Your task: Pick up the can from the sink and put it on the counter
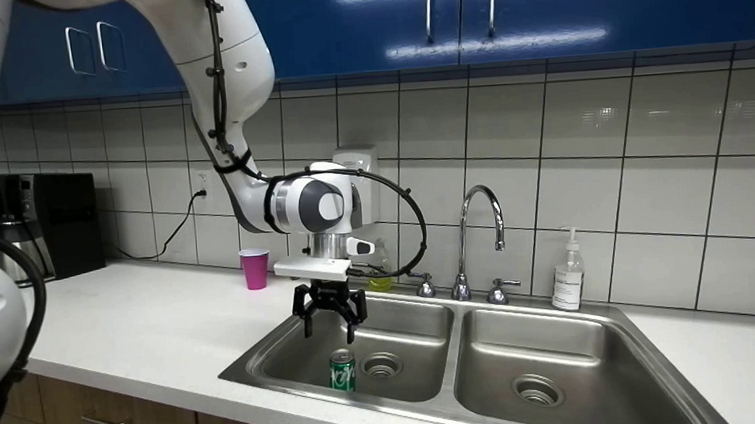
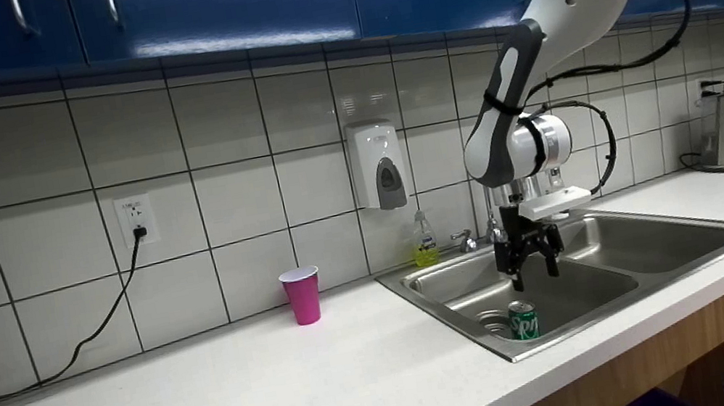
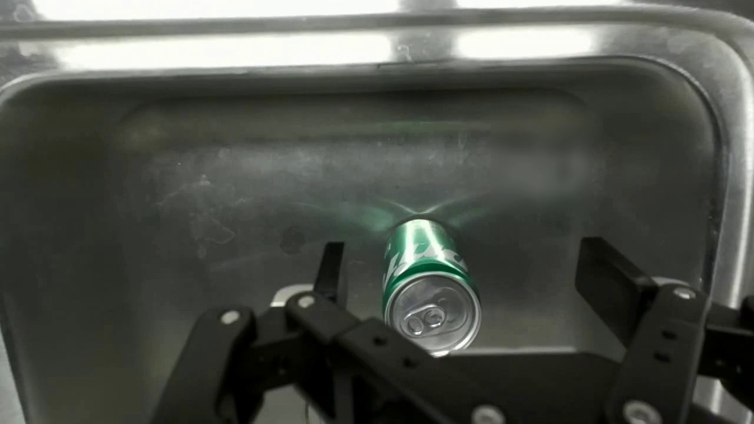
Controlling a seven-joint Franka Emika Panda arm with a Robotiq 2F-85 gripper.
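The green can [image 1: 342,371] stands upright in a basin of the steel sink [image 1: 454,364], beside the drain; it also shows in an exterior view [image 2: 523,324]. In the wrist view the can [image 3: 432,282] shows its silvery top and pull tab, part of its near edge hidden by the gripper. My gripper [image 1: 330,337] is open and empty above the can, pointing down, not touching it. In the wrist view the can appears between the spread fingers [image 3: 462,259], closer to the left one. The white counter [image 2: 233,401] runs beside the sink.
A pink cup [image 2: 303,297] stands on the counter near the wall. A gooseneck faucet [image 1: 463,246], yellow soap bottle [image 2: 424,240] and pump bottle [image 1: 567,276] stand behind the basins. A wall dispenser [image 2: 376,165] and blue cabinets [image 1: 353,23] are above.
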